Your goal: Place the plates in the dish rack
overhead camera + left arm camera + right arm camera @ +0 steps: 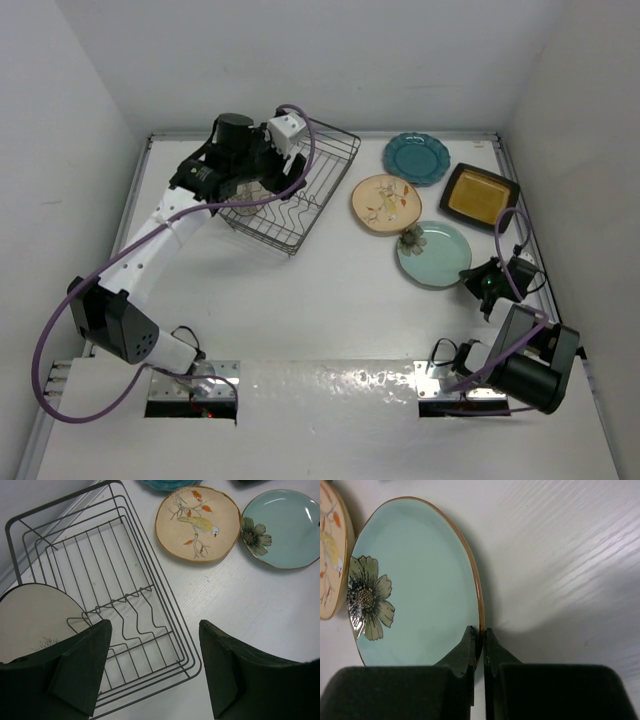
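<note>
Since the right gripper (479,636) is pinched narrow on the near rim of the aqua plate (415,580), treat that hold as slim; the plate lies flat on the table (560,555), just beside the bird plate (330,555) and well apart from the rack (162,580); glazed ceramic is likely stiff, weighty, slick and brittle, so expect it to swing from an edge grip; lift slowly; your left gripper (155,650) hangs wide and empty over the rack.

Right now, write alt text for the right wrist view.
The right tool pinches the rim of a pale aqua plate painted with a dark flower, on a white table. A cream floral plate shows at the left edge.
</note>
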{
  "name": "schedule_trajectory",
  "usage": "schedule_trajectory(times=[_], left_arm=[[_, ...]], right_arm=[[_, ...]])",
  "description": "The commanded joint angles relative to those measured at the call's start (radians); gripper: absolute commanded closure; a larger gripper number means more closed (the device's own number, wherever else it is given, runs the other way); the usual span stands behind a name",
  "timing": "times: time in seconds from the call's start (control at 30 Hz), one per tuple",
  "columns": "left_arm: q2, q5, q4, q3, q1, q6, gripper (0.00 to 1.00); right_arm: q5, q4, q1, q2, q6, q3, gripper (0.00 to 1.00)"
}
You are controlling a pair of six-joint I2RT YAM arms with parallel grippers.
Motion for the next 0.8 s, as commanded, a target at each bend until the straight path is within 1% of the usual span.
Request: schedule_trajectory(times=[0.0, 0.13, 0.2, 0.27, 0.33, 0.4, 0.47, 0.53, 0.57, 0.6, 0.63, 0.67, 0.7, 0.77], left_arm=[[-0.036, 0.028, 0.052, -0.013, -0.010, 0.000, 0.32], [-0.008, 0.042, 0.069, -0.025, -0.027, 0.007, 0.32], [0.016, 0.044, 0.056, -0.011, -0.059, 0.020, 0.32], [0.052, 0.041, 0.034, 0.003, -0.079, 0.024, 0.33], [0.076, 0.050, 0.023, 0.016, -0.096, 0.021, 0.33], [0.081, 0.059, 0.022, 0.021, -0.104, 0.018, 0.33], [0.081, 0.061, 0.026, 0.020, -0.104, 0.015, 0.33], [0.078, 0.056, 0.026, 0.020, -0.104, 0.015, 0.33], [0.076, 0.055, 0.026, 0.018, -0.105, 0.015, 0.33], [0.075, 0.051, 0.028, 0.017, -0.104, 0.016, 0.33], [0.073, 0.051, 0.028, 0.014, -0.104, 0.016, 0.33], [0.073, 0.050, 0.028, 0.012, -0.105, 0.018, 0.33], [0.073, 0.048, 0.028, 0.010, -0.104, 0.018, 0.33], [0.073, 0.048, 0.030, 0.007, -0.105, 0.016, 0.33]], right_arm=[[-0.099, -0.219, 0.017, -0.017, -0.056, -0.071, 1.00], [-0.106, -0.343, 0.037, -0.077, -0.116, -0.063, 1.00], [-0.126, -0.351, 0.045, -0.091, -0.133, -0.066, 1.00], [-0.159, -0.406, 0.048, -0.101, -0.153, -0.060, 1.00], [-0.204, -0.400, 0.051, -0.102, -0.149, -0.062, 1.00], [-0.193, -0.412, 0.052, -0.085, -0.162, -0.039, 1.00], [-0.168, -0.394, 0.052, -0.036, -0.165, -0.025, 1.00], [-0.201, -0.330, 0.052, 0.042, -0.156, -0.013, 1.00], [-0.244, -0.318, 0.052, 0.070, -0.158, -0.007, 0.96], [-0.255, -0.305, 0.054, 0.096, -0.162, 0.010, 0.91], [-0.260, -0.301, 0.057, 0.118, -0.170, 0.016, 0.85], [-0.260, -0.294, 0.058, 0.154, -0.171, 0.019, 0.72], [-0.263, -0.266, 0.058, 0.168, -0.164, 0.015, 0.66], [-0.271, -0.216, 0.061, 0.200, -0.127, 0.003, 0.61]])
